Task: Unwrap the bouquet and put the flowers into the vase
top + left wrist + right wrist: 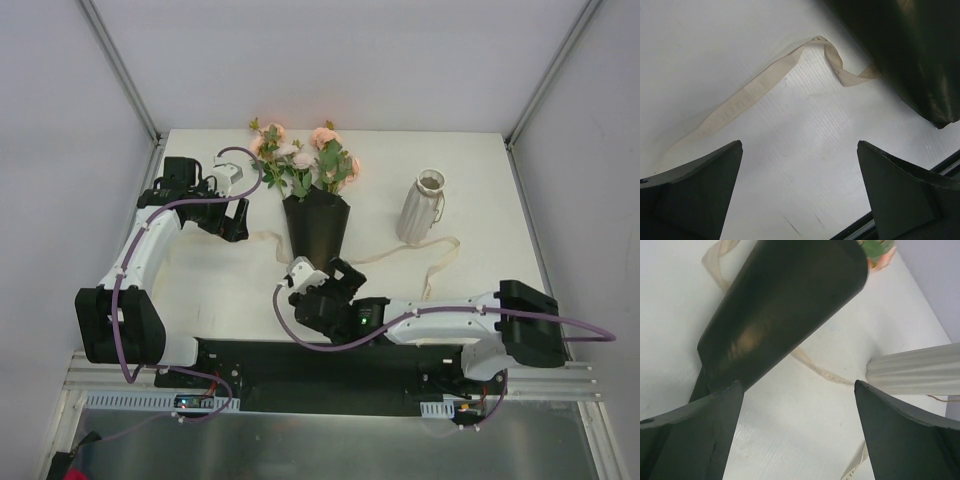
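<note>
The bouquet (315, 220) lies on the white table, its black paper cone (785, 310) pointing toward the arms and the peach-pink flowers (305, 155) at the far end. A loosened cream ribbon (400, 255) trails from under the cone toward the vase and also to the left (755, 90). The ribbed white vase (422, 208) stands upright to the right of the cone (915, 372). My right gripper (322, 270) is open just below the cone's tip, holding nothing. To the left of the cone my left gripper (238, 222) hangs open over bare table.
The table's white top (480, 170) is bounded by grey side walls and metal frame posts. A black base plate (300, 375) runs along the near edge under both arm mounts. Purple cables loop along the two arms.
</note>
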### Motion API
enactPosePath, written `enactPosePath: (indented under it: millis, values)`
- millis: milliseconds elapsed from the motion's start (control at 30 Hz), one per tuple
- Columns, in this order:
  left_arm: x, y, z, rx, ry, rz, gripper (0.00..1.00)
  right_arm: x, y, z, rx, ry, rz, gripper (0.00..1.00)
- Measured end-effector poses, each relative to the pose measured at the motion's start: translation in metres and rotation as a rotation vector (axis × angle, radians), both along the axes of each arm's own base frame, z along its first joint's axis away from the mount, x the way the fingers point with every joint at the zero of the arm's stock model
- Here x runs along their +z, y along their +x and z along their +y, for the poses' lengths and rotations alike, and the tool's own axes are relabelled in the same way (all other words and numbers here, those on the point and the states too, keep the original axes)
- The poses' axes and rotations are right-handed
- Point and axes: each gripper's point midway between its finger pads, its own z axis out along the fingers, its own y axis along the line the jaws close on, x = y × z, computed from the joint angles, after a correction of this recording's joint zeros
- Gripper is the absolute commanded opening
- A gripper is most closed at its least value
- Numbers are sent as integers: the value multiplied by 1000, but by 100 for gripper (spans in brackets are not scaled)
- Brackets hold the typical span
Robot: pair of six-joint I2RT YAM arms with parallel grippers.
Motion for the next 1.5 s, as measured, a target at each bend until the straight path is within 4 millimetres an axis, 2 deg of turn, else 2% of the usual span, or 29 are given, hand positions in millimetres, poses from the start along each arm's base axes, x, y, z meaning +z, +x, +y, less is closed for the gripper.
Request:
enactPosePath:
  millis: [133,200,400,500,633,900,1033,1233,1400,1500]
  values:
    - [0,-1,0,0,0,3,99,-39,-11,3,91,-124,119,96]
    - [0,-1,0,0,0,4,99,-51,-16,5,127,-163,163,96]
    - [0,-1,0,-1,-2,5,99,-76,-19,32,204,-242,236,96]
    - [-1,-3,0,-1,-1,11,99,-81,-19,42,223,-257,249,96]
    - [-2,-4,0,-2,0,18,99,-88,-11,52,222,-271,238,96]
    - [-1,-4,0,-2,0,17,99,-98,24,46,143,-341,144,96]
    - [1,-3,0,-2,0,14,99,-88,35,51,113,-327,67,96]
    - [1,-3,0,-1,1,15,99,-54,45,63,63,-246,-68,96]
    - [2,-3,0,-1,1,14,99,-4,44,57,16,-132,-152,96]
    - [6,-1,0,-1,1,3,99,27,41,38,-34,-53,-193,96]
